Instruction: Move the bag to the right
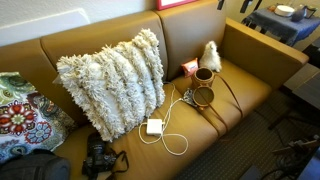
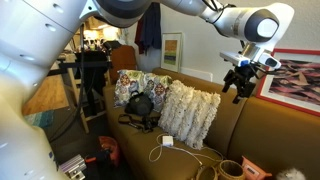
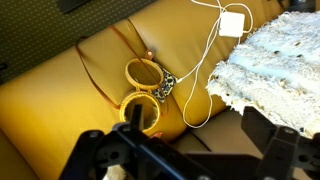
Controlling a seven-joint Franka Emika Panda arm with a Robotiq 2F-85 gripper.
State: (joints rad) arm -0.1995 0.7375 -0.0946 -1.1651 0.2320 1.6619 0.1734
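Note:
The bag [image 1: 203, 88] is small and brown, with two round cup-like parts, and lies on the tan couch seat to the right of the shaggy pillow [image 1: 112, 80]. Its thin dark strap [image 1: 229, 92] trails across the cushion. In the wrist view both round parts of the bag [image 3: 141, 92] lie below and ahead of my gripper [image 3: 180, 152], towards its left finger. My gripper [image 2: 241, 88] hangs open high above the couch with nothing between its fingers. In that exterior view the bag [image 2: 232, 168] shows at the lower right.
A white charger [image 1: 154, 126] with a looping cable lies in front of the pillow. A fluffy white tuft [image 1: 210, 53] stands behind the bag. A black camera [image 1: 99, 158] and a patterned cushion [image 1: 20, 115] lie on the left. The couch armrest [image 1: 262, 50] bounds the right.

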